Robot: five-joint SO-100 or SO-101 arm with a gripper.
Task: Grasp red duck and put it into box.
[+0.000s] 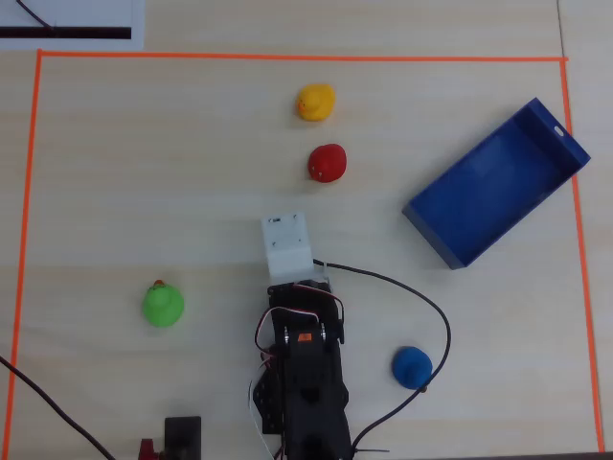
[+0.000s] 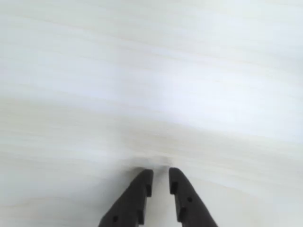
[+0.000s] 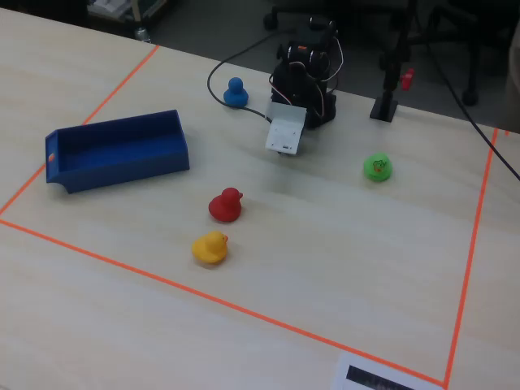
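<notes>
Overhead view: red duck (image 1: 328, 163) mid-table, yellow duck (image 1: 315, 102) just beyond; box (image 1: 496, 183) right; green duck (image 1: 163, 305) left; blue duck (image 1: 412, 367) near-right. Path unobstructed. Arm folded; gripper (image 2: 161, 182) nearly closed, empty.

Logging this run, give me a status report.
Gripper nearly shut, empty, over bare table. Red duck untouched, outside the box. Yellow duck close behind it.

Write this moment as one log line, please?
stage: pre-grasp | end effector: nearly shut, empty | red duck: on table, untouched | box: empty
</notes>
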